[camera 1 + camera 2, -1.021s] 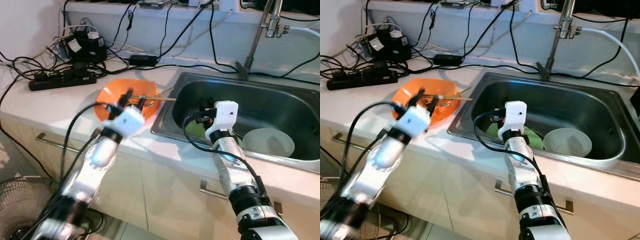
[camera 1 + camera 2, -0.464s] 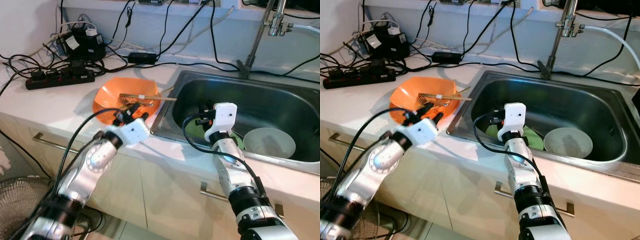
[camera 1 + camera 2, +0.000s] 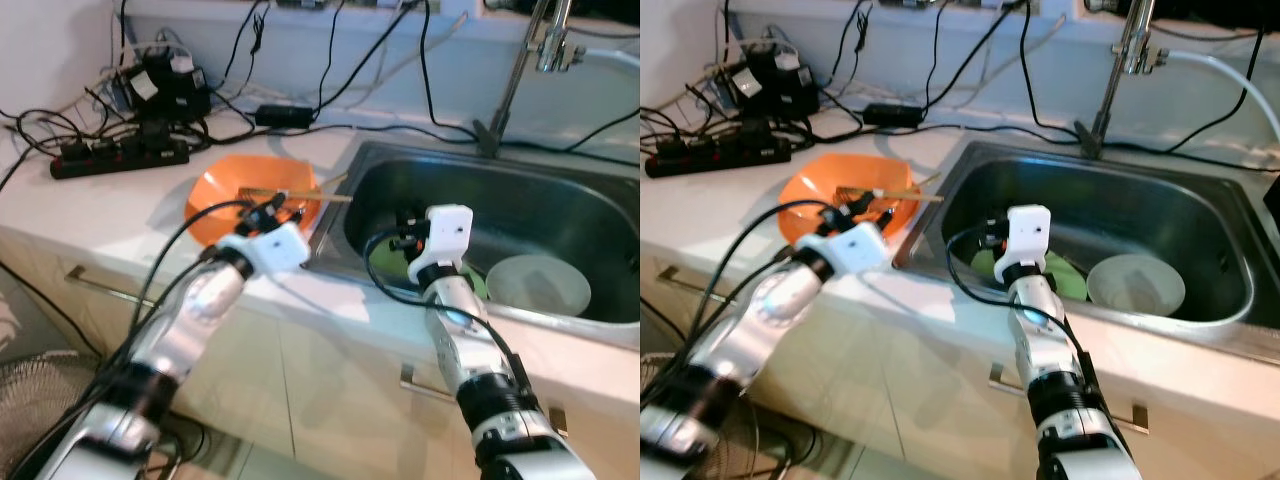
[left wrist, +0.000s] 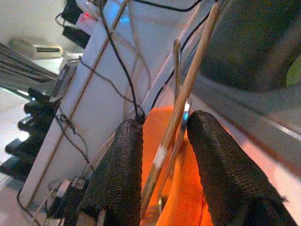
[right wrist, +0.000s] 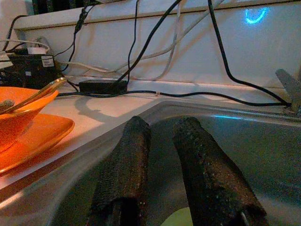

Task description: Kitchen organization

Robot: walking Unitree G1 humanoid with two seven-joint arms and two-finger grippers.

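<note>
Chopsticks (image 4: 188,89) and fork lie across orange bowl (image 3: 225,190) on tabletop (image 3: 110,215), just beside sink (image 3: 520,215).
Left hand (image 4: 162,155) hovers over bowl, fingers (image 4: 120,174) spread, utensil shafts running between them, not yet pinched.
Judgement: step in hand is grasping utensils. Do well: lower slightly, centre shafts between pads, close gently so thin sticks don't roll or scissor apart; lift straight, avoid tipping bowl.
Right hand (image 5: 160,160) idle above sink, fingers slightly apart, empty, near green plate (image 3: 1065,280) and white bowl (image 3: 1137,283).
Cables, power strip (image 3: 120,160) behind bowl.
</note>
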